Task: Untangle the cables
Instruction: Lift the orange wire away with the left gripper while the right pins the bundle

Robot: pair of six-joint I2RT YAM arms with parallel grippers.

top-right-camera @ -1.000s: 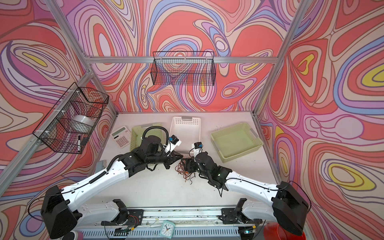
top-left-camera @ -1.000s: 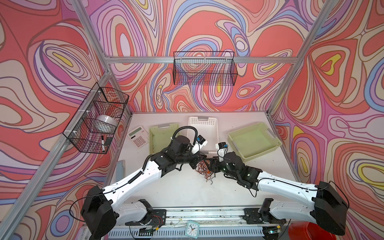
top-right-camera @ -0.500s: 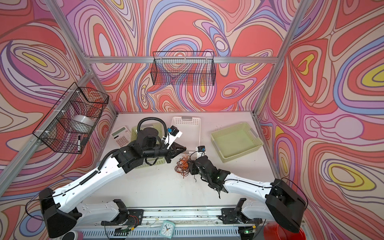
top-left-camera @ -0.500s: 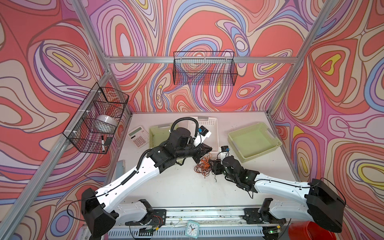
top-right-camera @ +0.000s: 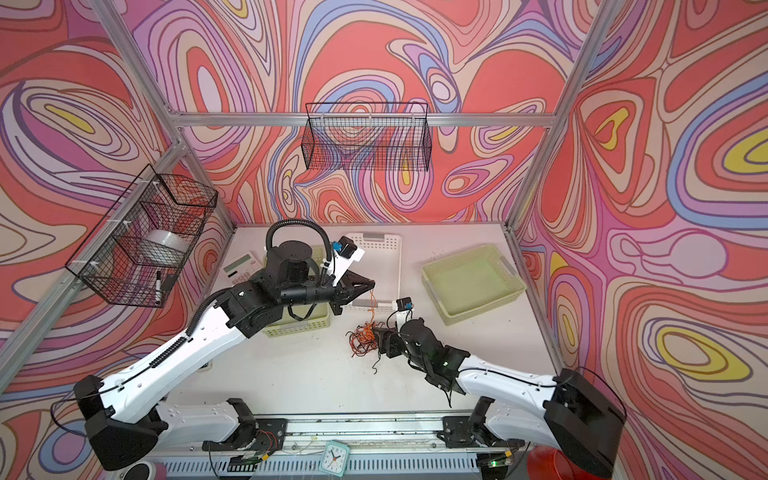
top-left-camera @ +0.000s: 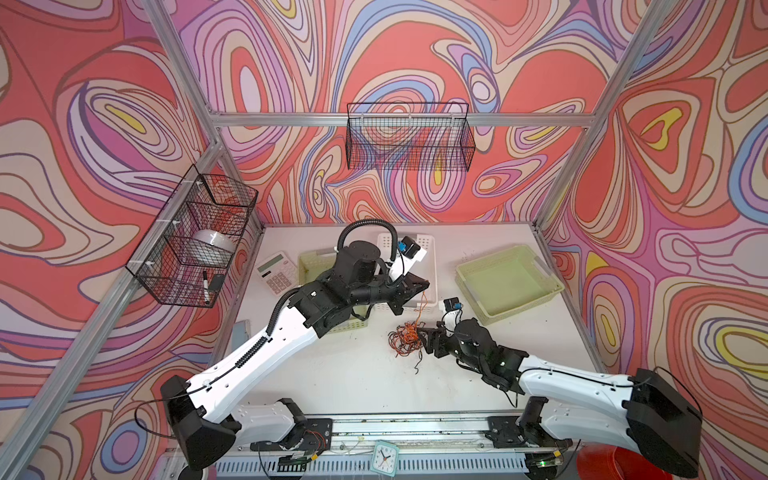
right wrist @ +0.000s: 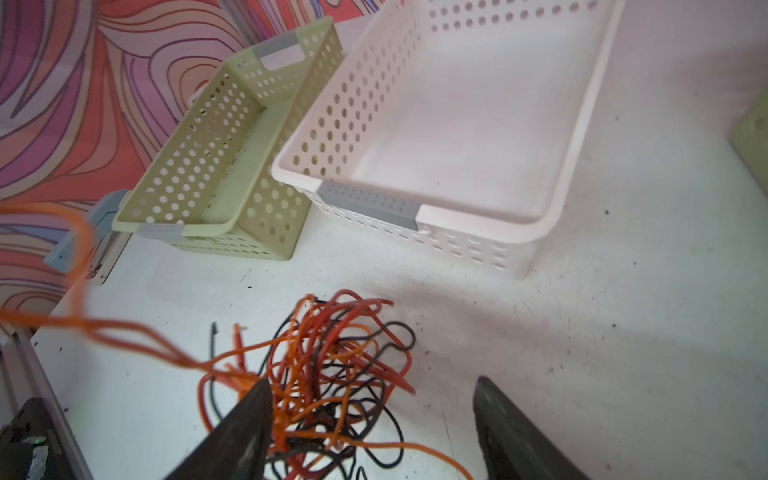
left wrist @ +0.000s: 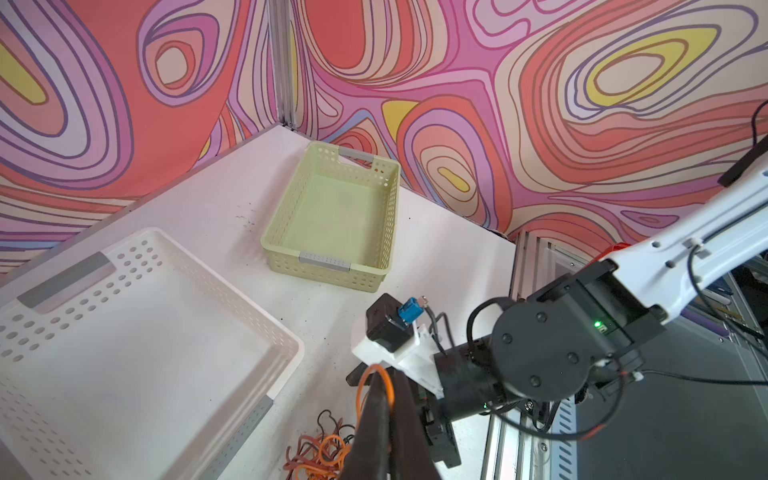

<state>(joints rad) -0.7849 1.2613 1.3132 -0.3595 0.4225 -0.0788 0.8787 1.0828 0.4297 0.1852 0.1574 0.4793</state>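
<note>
Orange cable pinched in closed left gripper above tangle; right gripper wide, empty, at tangle; next probably pin, pull free.

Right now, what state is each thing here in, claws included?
Left claw: shut on the thin orange cable, raised.
Right claw: open, low at the tangle's edge.
Thin orange cable: pinched at one end, trailing down into the tangle.
Tangle of orange, red-brown and black cables: knotted, lying on the white table.
White perforated plastic basket: upright, empty.
Pale green perforated plastic basket: upright, empty.
</note>
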